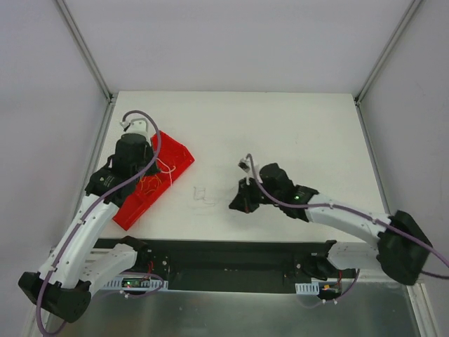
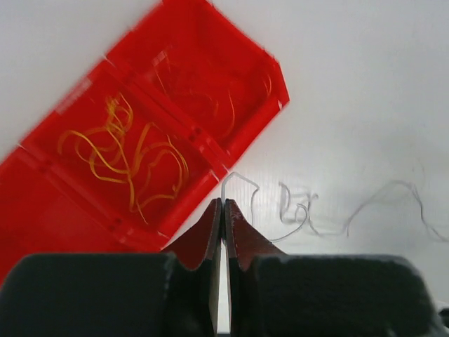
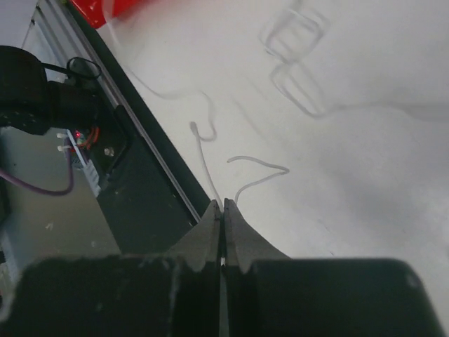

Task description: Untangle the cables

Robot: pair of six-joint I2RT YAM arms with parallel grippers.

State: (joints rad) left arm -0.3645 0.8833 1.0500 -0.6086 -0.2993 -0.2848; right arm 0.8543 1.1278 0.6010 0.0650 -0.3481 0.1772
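A red tray (image 1: 179, 151) lies at the table's left. In the left wrist view its compartments (image 2: 238, 126) hold yellow cables (image 2: 133, 154) and faint orange-red cables (image 2: 210, 98). My left gripper (image 2: 223, 203) is shut on the end of a whitish cable (image 2: 242, 179) just off the tray's edge. That cable hangs apart from a loopy whitish clump (image 2: 298, 210) on the table, also faint in the top view (image 1: 203, 195). My right gripper (image 3: 223, 203) is shut on thin whitish strands (image 3: 203, 151) near the table's front edge. In the top view it (image 1: 238, 203) is right of the clump.
A black rail (image 3: 151, 175) with a circuit board (image 3: 81, 140) runs along the table's front edge, just beside my right gripper. Metal frame posts (image 1: 84, 49) stand at the back corners. My left arm (image 1: 91, 217) lies along the tray's left side.
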